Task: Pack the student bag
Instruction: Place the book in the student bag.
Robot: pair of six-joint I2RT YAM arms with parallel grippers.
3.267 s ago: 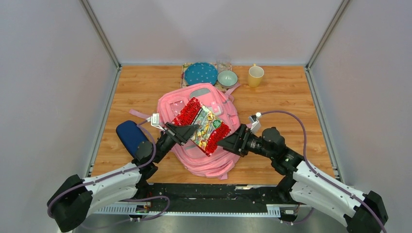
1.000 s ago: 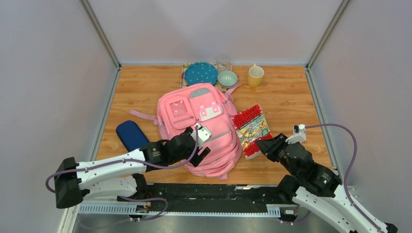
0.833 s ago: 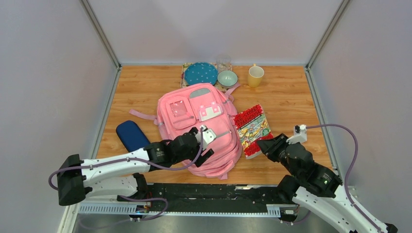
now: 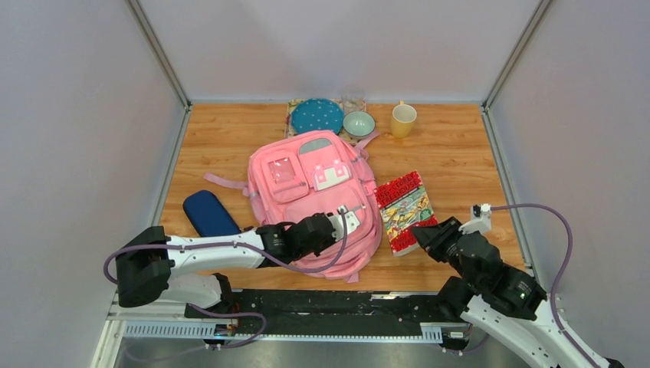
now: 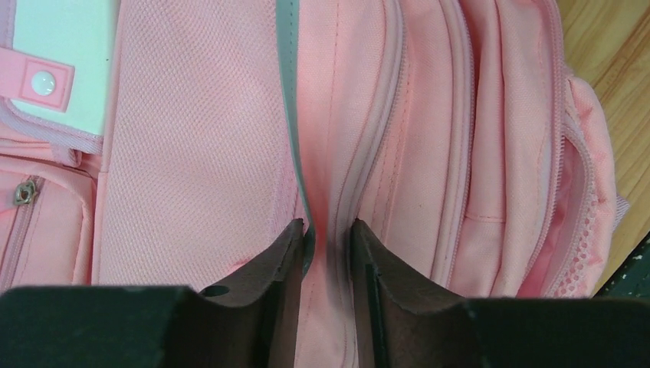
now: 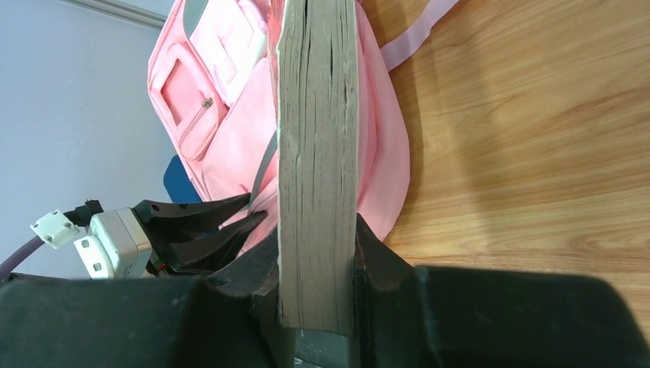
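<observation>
Student bag point(image 4: 310, 192) lies front-up on the table point(image 4: 222, 146), left gripper point(image 5: 328, 230) pinching a fold beside its zip, seemingly to open it, while the right gripper point(image 4: 420, 232), just beside the bag, clamps a book point(image 4: 402, 208) ready for packing.

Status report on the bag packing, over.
Left hand pinches a fold of the large pink fabric backpack. Right hand shut on thick red paperback book, beside it. Nothing between them.

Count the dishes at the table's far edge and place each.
4. Plate on the left, glass behind and to its right, bowl right of the plate, mug farthest right. The bag may hide more.
</observation>
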